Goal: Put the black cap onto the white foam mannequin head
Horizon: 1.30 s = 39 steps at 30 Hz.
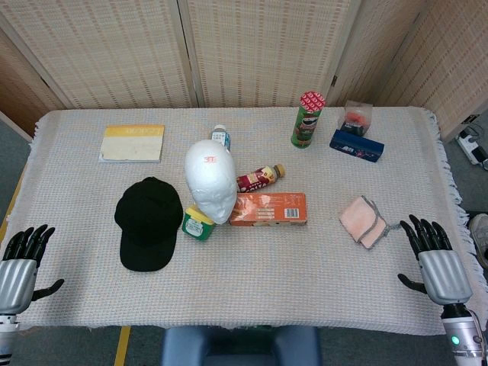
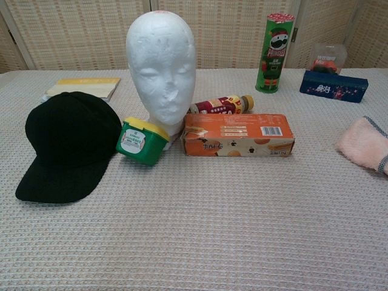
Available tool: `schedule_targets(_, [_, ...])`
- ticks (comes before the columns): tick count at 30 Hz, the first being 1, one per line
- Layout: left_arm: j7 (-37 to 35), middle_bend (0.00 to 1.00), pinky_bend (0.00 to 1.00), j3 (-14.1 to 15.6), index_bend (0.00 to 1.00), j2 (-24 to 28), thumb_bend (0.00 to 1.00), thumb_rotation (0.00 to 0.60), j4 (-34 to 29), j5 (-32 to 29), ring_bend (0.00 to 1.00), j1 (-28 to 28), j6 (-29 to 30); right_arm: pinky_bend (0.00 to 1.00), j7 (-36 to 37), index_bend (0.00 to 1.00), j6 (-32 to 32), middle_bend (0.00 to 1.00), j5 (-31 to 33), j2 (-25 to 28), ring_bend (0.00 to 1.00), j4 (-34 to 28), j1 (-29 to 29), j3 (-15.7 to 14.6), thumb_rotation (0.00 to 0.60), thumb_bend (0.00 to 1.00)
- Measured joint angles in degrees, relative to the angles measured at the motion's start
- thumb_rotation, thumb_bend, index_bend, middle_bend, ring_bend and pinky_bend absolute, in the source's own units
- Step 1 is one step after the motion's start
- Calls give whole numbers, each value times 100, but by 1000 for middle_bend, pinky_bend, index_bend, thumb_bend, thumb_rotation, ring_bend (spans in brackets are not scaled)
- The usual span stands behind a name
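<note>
The black fabric baseball cap [image 1: 148, 221] lies flat on the woven cream-covered surface [image 1: 252, 282], brim toward the near edge, just left of the white foam mannequin head [image 1: 211, 178], which stands upright with its crown bare. A small green tub with a yellow lid [image 1: 197, 223] sits tilted between the cap and the head's base, touching the head. An orange rectangular cardboard snack box [image 1: 268, 209] lies just right of the head, and a brown drink bottle with a tan cap [image 1: 260, 178] lies on its side behind that box. Farther back stand a green Pringles can with a red top [image 1: 307, 119] and a dark blue oblong box [image 1: 357, 146]; a yellow and cream book [image 1: 133, 142] lies at the back left, and a folded pink cloth [image 1: 363, 220] at the right.

The left hand [image 1: 20, 263] hovers at the near left edge, fingers [image 1: 30, 240] apart and holding nothing. The right hand [image 1: 436, 261] hovers at the near right edge, its fingers likewise spread and empty, just beside the pink cloth
</note>
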Motion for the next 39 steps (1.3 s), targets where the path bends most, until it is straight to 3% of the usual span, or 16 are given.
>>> schedule_targets(6, [-46, 108, 124, 76, 93, -93, 133, 600, 35, 108, 3, -40, -87, 0, -5, 0, 15, 0, 55, 40, 0, -14, -27, 10, 600, 62])
schedule_targets(8, [-137, 170, 180, 122, 118, -171, 133, 600, 102, 219, 43, -35, -55, 0, 3, 0, 38, 0, 76, 65, 0, -24, -46, 17, 600, 62])
schedule_targets(10, [-274, 320, 326, 176, 181, -277, 134, 600, 242, 367, 170, -20, 22, 0, 22, 0, 58, 0, 104, 94, 0, -40, -66, 27, 600, 62])
schedule_targets(12, [-489, 522, 511, 245, 279, -457, 134, 600, 531, 575, 359, 8, 174, 0, 11, 0, 67, 0, 115, 104, 0, -50, -78, 28, 600, 63])
schedule_targets(14, [-756, 700, 629, 327, 354, -695, 134, 600, 968, 803, 537, 35, 352, 0, 11, 0, 64, 0, 110, 103, 0, -71, -83, 19, 600, 62])
schedule_targets(15, [-879, 720, 641, 365, 361, -810, 134, 600, 1197, 899, 556, 45, 427, 0, 17, 0, 58, 0, 104, 101, 0, -77, -84, 12, 600, 62])
schedule_targets(18, [-1277, 888, 765, 491, 420, -1200, 136, 600, 2004, 1208, 735, 78, 670, 0, 20, 0, 51, 0, 99, 99, 0, -82, -83, 7, 600, 61])
schedule_targets(20, [-1508, 996, 909, 576, 479, -1461, 142, 600, 2511, 1402, 902, 91, 814, 0, 7, 0, 34, 0, 94, 95, 0, -81, -79, -1, 600, 62])
schedule_targets(24, [-1813, 1000, 984, 681, 511, -2012, 169, 600, 3509, 1613, 991, 62, 933, 0, -59, 0, -48, 0, 131, 52, 0, -69, -59, -10, 600, 63])
schedule_targets(32, [-2172, 1000, 996, 739, 397, -3248, 273, 600, 5478, 1718, 1000, -100, 938, 0, -125, 0, -258, 0, 396, 69, 0, -107, -20, 23, 600, 62])
schedule_targets(39, [-2284, 1000, 996, 697, 350, -4170, 291, 600, 6747, 1676, 1000, -346, 1019, 0, -112, 0, -354, 0, 533, 176, 0, -236, -13, 23, 600, 63])
